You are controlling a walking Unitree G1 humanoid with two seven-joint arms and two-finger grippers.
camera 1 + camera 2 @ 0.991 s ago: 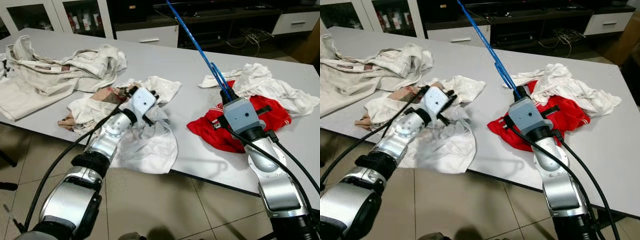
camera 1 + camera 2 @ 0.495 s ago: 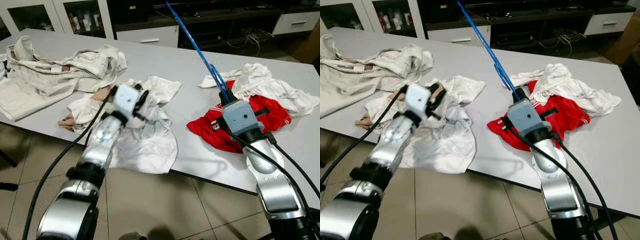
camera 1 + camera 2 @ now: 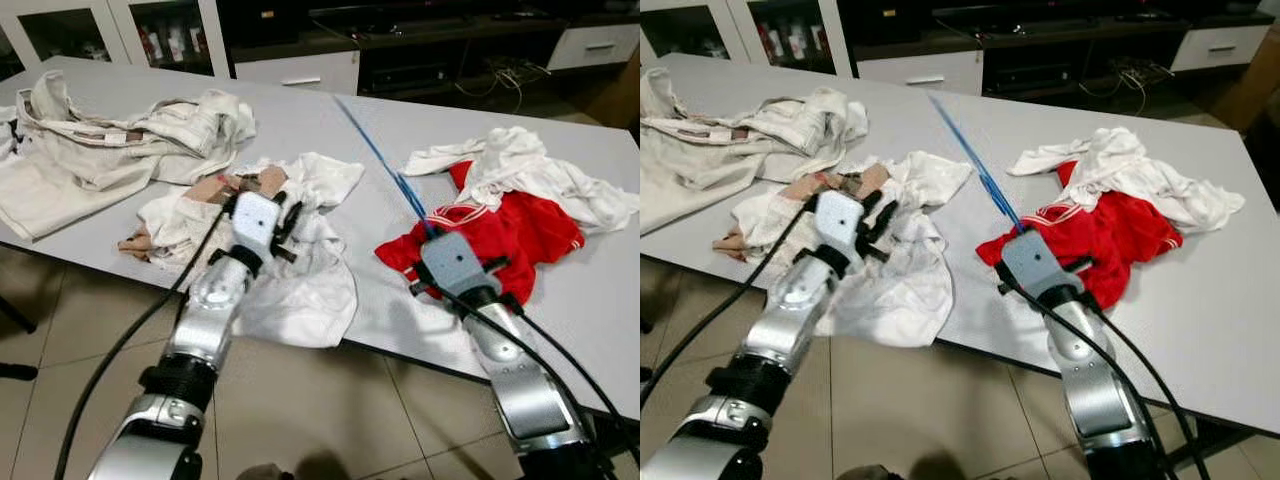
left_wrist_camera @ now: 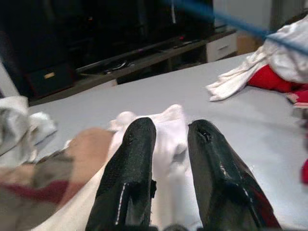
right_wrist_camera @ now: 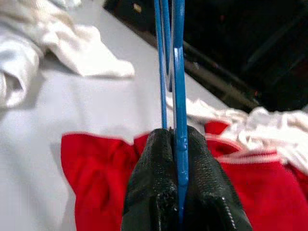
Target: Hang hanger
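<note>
While clamped, 1 hanger (image 5: 176,72), 2 grippers.

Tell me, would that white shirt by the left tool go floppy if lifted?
Probably. The white shirt lies crumpled, one edge drooping over the table, so it looks limp and light. It would likely sag from the left tool, unlike the blue hanger, which looks rigid.

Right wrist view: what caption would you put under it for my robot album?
The right gripper pinches a thin blue hanger above a red garment on the grey table.
</note>
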